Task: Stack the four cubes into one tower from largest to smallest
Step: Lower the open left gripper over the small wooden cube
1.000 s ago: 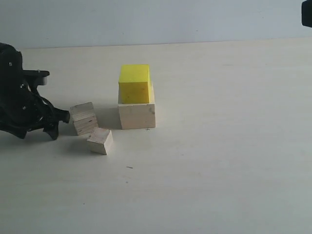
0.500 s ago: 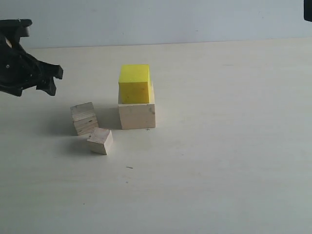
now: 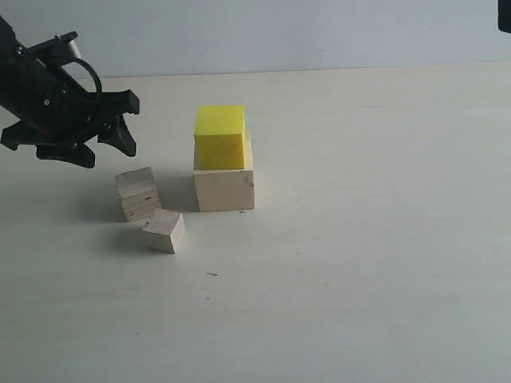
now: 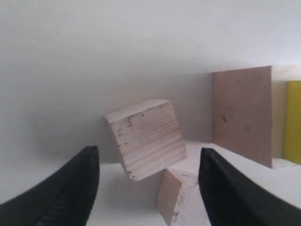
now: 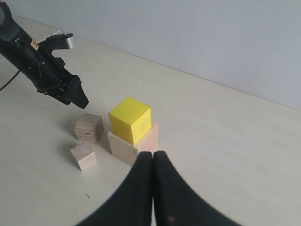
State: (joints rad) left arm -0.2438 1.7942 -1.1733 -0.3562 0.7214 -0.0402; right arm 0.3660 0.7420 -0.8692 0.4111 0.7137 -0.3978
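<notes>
The yellow cube (image 3: 219,137) sits on the large wooden cube (image 3: 224,188) near the table's middle, forming a two-cube tower. Left of them the medium wooden cube (image 3: 138,193) rests slightly tilted, with the small wooden cube (image 3: 164,230) touching its front corner. My left gripper (image 3: 128,124) hovers open above and behind the medium cube (image 4: 146,139), holding nothing. In the left wrist view the small cube (image 4: 181,197) shows between the fingers too. My right gripper (image 5: 153,155) is shut and empty, high up and off to the right of the tower (image 5: 130,119).
The pale table (image 3: 359,263) stretches bare to the right and front of the cubes. A grey wall (image 3: 279,32) bounds the far edge. A dark piece of the right arm (image 3: 503,20) shows at the top right corner.
My left gripper has lifted from table level beside the medium cube and swung up and right to hover over it. The cubes and right gripper have not moved.
</notes>
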